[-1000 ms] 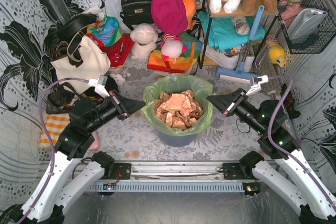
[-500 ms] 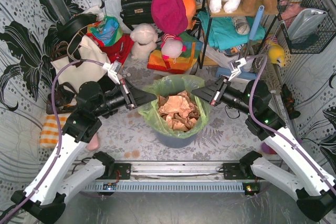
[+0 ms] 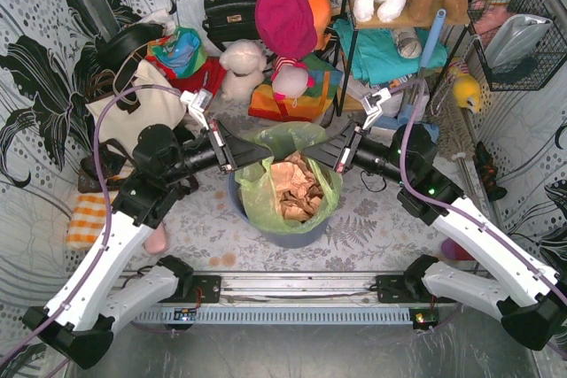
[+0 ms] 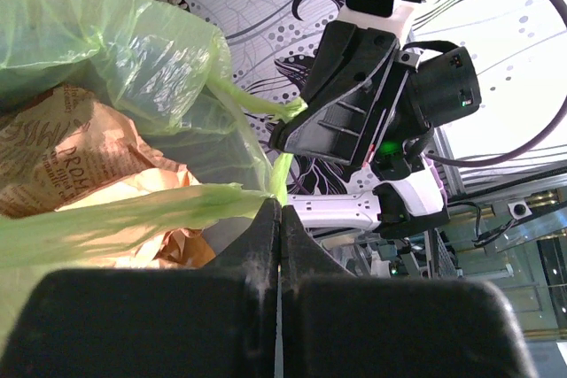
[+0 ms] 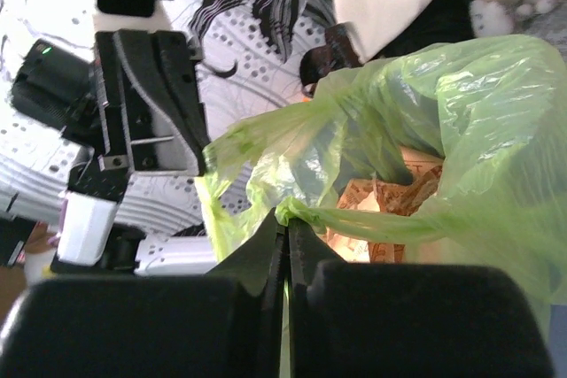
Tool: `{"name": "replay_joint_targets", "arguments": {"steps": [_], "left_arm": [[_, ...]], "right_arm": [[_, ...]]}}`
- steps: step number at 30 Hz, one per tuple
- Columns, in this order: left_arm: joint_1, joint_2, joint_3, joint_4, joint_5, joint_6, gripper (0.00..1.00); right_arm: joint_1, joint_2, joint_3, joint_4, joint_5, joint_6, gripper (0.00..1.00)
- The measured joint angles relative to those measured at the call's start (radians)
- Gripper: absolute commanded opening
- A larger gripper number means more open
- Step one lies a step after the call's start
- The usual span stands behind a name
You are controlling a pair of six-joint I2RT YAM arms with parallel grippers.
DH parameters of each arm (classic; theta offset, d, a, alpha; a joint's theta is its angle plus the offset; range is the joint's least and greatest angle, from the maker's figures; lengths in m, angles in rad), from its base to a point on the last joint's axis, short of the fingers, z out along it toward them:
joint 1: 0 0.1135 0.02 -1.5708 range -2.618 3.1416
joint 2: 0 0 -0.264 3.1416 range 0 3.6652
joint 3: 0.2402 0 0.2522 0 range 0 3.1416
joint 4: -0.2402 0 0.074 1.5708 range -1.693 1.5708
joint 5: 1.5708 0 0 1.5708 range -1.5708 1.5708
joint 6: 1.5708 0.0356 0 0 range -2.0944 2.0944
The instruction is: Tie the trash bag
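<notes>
The lime-green trash bag (image 3: pixel 285 141) sits in a round blue-grey bin (image 3: pixel 292 238), with crumpled brown paper (image 3: pixel 294 185) inside. Its rim is pulled up off the bin and drawn together over the middle. My left gripper (image 3: pixel 264 159) is shut on a stretched green handle strip at the bag's left side. My right gripper (image 3: pixel 314 157) is shut on the opposite strip. In the left wrist view my left gripper (image 4: pixel 277 204) pinches the bag (image 4: pixel 115 50), and the right arm's fingers (image 4: pixel 341 104) face it closely. In the right wrist view my right gripper (image 5: pixel 288 217) pinches a bunched strip of the bag (image 5: pixel 478 112).
Behind the bin lie a white tote bag (image 3: pixel 133 111), a black handbag (image 3: pixel 229 11), plush toys (image 3: pixel 241 68) and a metal shelf (image 3: pixel 390 59) with teal cloth. An orange checked cloth (image 3: pixel 89 219) lies at the left. A wire basket (image 3: pixel 518 42) hangs at the right.
Both grippers have moved inward and up toward each other, each pulling its side of the bag. The bag's rim has lifted off the bin and gathered over the paper.
</notes>
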Motion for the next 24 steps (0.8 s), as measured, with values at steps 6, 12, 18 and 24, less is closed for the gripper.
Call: {"name": "replay_joint_targets", "arguments": {"steps": [6,12,18,24], "left_arm": [[0.0,0.071,0.028,0.003,-0.021,0.032,0.0],[0.0,0.115,0.028,0.003,-0.041,0.052,0.0],[0.0,0.118,0.026,0.005,-0.041,0.056,0.0],[0.0,0.118,0.019,0.006,-0.04,0.059,0.0]], "right_arm": [[0.0,0.016,0.01,-0.091,0.153,-0.018,0.0],[0.0,-0.043,0.012,-0.296,0.38,-0.022,0.0],[0.0,-0.237,-0.063,-0.418,0.538,-0.014,0.0],[0.0,-0.353,-0.11,-0.446,0.55,-0.023,0.0]]}}
